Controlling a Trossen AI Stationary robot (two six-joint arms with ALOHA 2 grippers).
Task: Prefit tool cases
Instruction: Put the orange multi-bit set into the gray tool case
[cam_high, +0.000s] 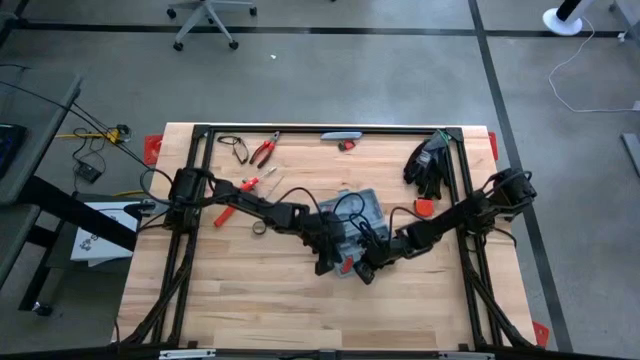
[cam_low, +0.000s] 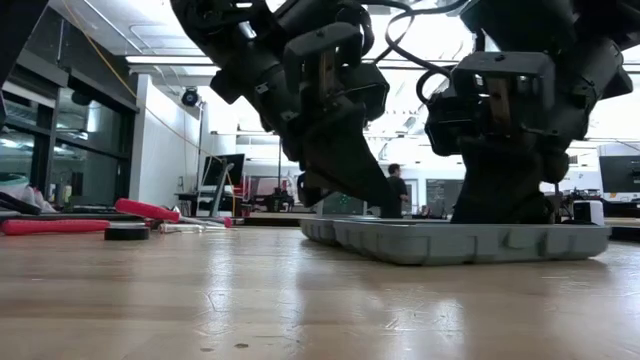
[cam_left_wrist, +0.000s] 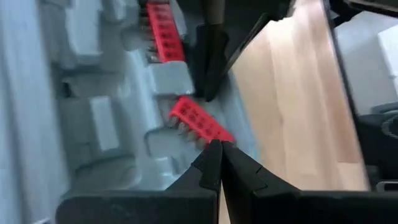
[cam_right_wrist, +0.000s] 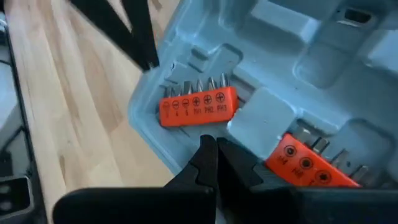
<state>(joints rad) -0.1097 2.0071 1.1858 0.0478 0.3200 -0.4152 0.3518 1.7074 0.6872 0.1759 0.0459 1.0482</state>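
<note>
High view, case: the grey-blue tool case (cam_high: 362, 212) lay open near the middle of the wooden table (cam_high: 250, 300), largely covered by the two arms meeting over it.
High view, grippers: the left gripper (cam_high: 328, 262) and the right gripper (cam_high: 365, 270) sat just beside each other at the case's near edge, a red piece (cam_high: 347, 265) showing between them.
High view, surroundings: red-handled pliers (cam_high: 264, 150) and a smaller red-handled tool (cam_high: 248, 184) lay toward the far left of the table, a black glove (cam_high: 428, 160) at the far right, an orange-red item (cam_high: 424, 207) just beside the right arm, well apart from the pliers.
Low view, case: the case's shallow tray (cam_low: 470, 240) rested flat on the table, both grippers coming down into it from above and hiding what it held.
Low view, surroundings: red handles (cam_low: 60, 224) and a dark round object (cam_low: 127, 231) lay on the table to one side; a person (cam_low: 398, 190) stood far off in the room.
Left wrist view, contents: two red bit holders (cam_left_wrist: 200, 119) lay in the moulded grey slots, one seated straight (cam_left_wrist: 165, 30), the other tilted near the case's edge.
Left wrist view, gripper: the left fingers (cam_left_wrist: 214, 165) were pressed together, tips just beside the tilted holder; the other arm's dark fingers (cam_left_wrist: 211, 59) stood between the two holders.
Right wrist view, contents: a red holder (cam_right_wrist: 198, 106) with a row of bits lay in a slot by the case's rim; a second (cam_right_wrist: 311, 163) sat beside a raised grey block.
Right wrist view, gripper: the right fingers (cam_right_wrist: 208, 155) were closed together, empty, just beside the first holder.
</note>
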